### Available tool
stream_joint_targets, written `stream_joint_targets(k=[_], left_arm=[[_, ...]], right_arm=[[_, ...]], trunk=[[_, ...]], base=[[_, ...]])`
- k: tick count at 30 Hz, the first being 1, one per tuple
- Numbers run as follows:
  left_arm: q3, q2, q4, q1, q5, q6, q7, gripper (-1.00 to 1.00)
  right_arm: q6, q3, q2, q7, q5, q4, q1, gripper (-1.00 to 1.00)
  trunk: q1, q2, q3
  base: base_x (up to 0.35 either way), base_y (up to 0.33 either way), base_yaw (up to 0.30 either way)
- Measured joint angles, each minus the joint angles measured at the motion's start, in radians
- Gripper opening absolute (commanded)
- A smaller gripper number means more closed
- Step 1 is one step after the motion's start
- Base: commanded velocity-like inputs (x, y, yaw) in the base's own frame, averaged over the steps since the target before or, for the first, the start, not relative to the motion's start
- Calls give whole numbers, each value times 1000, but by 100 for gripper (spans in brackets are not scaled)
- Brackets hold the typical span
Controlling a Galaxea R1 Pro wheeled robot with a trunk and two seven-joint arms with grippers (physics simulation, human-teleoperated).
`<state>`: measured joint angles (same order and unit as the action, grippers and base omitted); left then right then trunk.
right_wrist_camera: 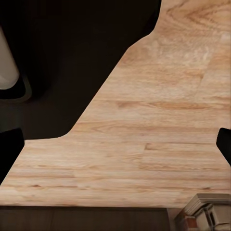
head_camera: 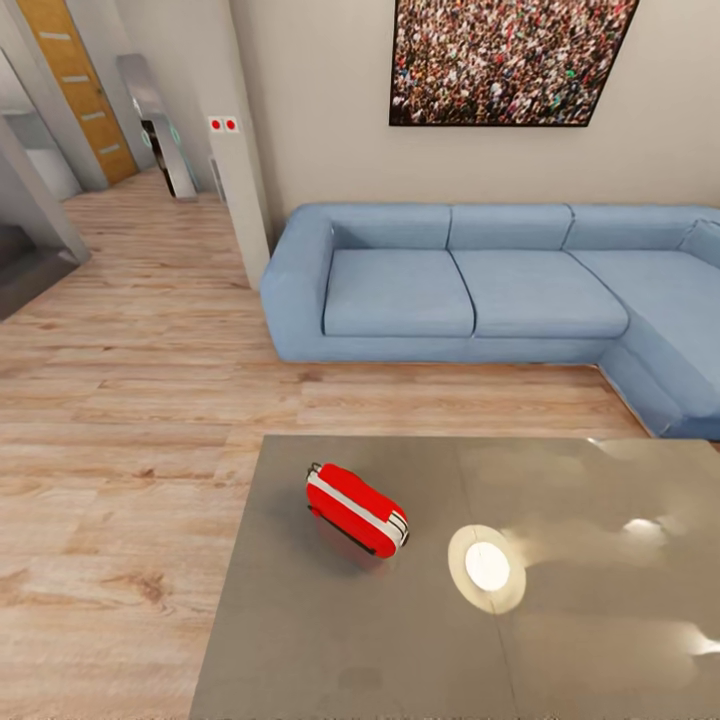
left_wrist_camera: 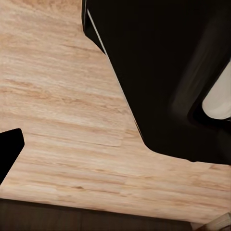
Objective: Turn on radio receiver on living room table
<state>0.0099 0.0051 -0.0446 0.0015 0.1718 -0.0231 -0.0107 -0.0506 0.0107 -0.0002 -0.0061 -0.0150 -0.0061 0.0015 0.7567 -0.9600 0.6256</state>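
Head view: the radio (head_camera: pixel 356 510) lies on the table (head_camera: pixel 330 640), toward its left half, set diagonally, red body with a white band along it. Just right of it, apart from it, a bright round reflection of a lamp (head_camera: pixel 487 568) on the glossy grey top. Behind the table, across a strip of wood floor (head_camera: pixel 120 420), the blue sofa (head_camera: pixel 470 285) runs along the beige wall and turns a corner at the right. The crowd picture (head_camera: pixel 510 60) hangs above it. To the left, a hallway with an orange-brown door (head_camera: pixel 78 85).

My left wrist view looks down on wood planks and a large black body; one dark fingertip (left_wrist_camera: pixel 8 149) shows at the edge, so I cannot tell how wide that pincer stands. My right wrist view: both dark fingertips (right_wrist_camera: pixel 9 149) sit at opposite edges, pincer spread wide, holding nothing, plank floor between.
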Motion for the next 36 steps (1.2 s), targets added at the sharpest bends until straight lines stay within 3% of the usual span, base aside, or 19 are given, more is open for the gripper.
stream_joint_targets(k=[36], left_arm=[[-2,-2,-1,0,-8,-1,8,100]], right_arm=[[0,0,-1,0,0,0,0,100]], trunk=[[0,0,48]], base=[[0,0,0]])
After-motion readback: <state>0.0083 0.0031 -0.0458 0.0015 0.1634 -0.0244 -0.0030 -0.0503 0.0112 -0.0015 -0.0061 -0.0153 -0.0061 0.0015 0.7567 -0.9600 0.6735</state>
